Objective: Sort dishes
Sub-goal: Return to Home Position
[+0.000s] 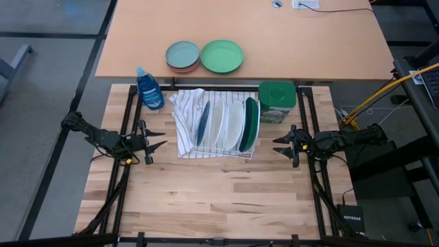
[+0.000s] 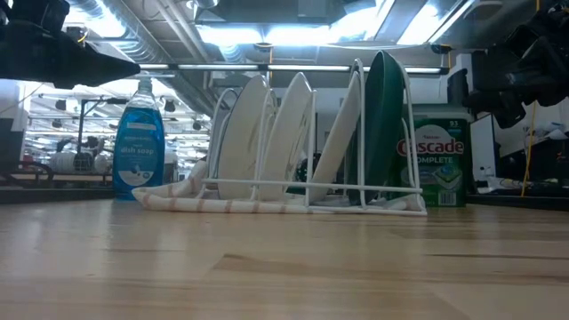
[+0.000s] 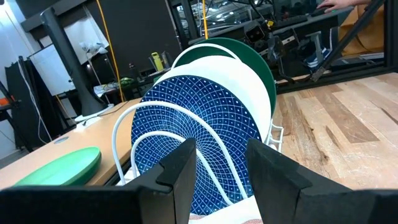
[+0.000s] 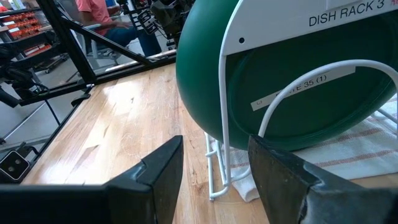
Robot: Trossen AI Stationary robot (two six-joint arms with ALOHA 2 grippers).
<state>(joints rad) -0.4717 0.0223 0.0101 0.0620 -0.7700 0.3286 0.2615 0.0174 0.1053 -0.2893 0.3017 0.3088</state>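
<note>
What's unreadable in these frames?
- Right wrist view: a wire of the dish rack crosses the label on the dark green plate. That plate hides the other plates.
- Left wrist view: blue patterned plate covers most of the white plates.
- High view: grey-teal plate hides what's stacked beneath.
- Low view: picture edges crop left hand and right hand.

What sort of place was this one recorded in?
Probably a robotics lab or workshop rather than a kitchen: exposed ceiling ducts overhead, yellow cables trailing beside the table, and a tag reading DISH RACK 3.
</note>
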